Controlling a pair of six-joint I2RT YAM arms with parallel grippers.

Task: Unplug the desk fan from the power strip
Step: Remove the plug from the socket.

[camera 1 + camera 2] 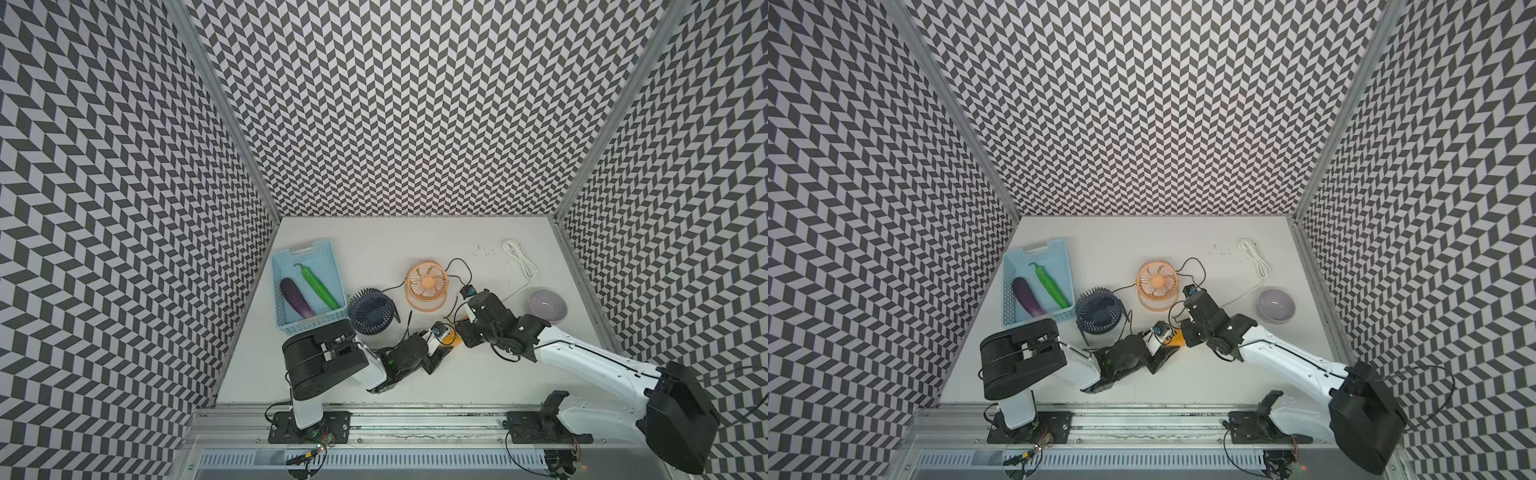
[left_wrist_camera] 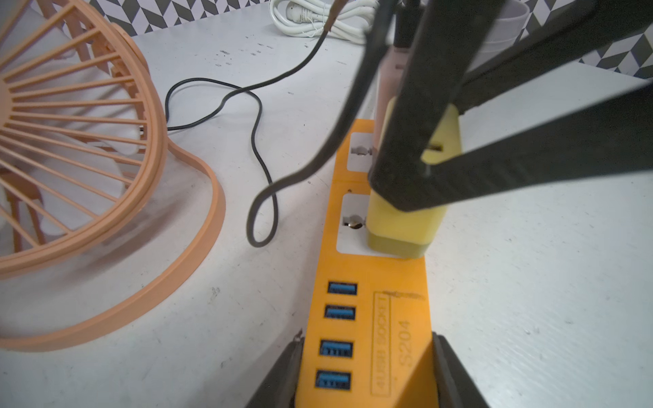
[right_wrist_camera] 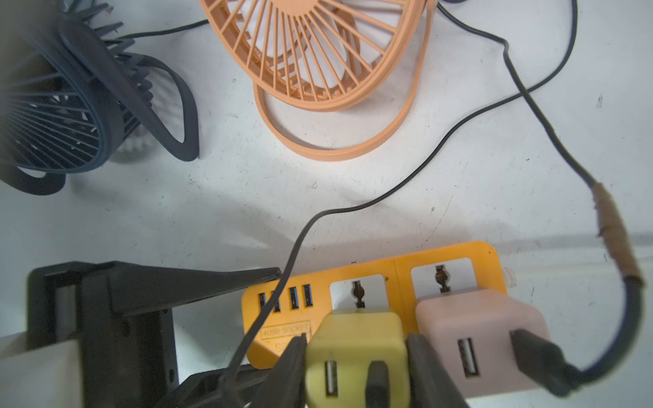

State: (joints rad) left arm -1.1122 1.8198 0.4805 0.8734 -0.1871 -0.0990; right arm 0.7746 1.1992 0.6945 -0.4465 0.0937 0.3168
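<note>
The orange power strip (image 2: pixel 406 311) (image 3: pixel 399 275) lies at mid-table, mostly hidden under both grippers in a top view (image 1: pixel 451 340). My left gripper (image 2: pixel 365 356) (image 1: pixel 438 349) is shut on its USB end. A yellow adapter (image 3: pixel 353 339) (image 2: pixel 399 226) sits in the socket nearer the USB ports, and my right gripper (image 3: pixel 357 356) (image 1: pixel 465 328) is shut on its sides. A pink adapter (image 3: pixel 477 325) fills the far socket. Thin black cables run from both adapters toward an orange fan (image 1: pixel 427 284) (image 3: pixel 318 53) and a dark blue fan (image 1: pixel 372 312) (image 3: pixel 53 123). I cannot tell which cable reaches which fan.
A light blue basket (image 1: pixel 309 249) at the left holds an eggplant (image 1: pixel 296 297) and a long green vegetable (image 1: pixel 318 286). A purple bowl (image 1: pixel 547 306) stands at the right. The strip's white cord lies coiled (image 1: pixel 519 257) at the back right. Patterned walls enclose three sides.
</note>
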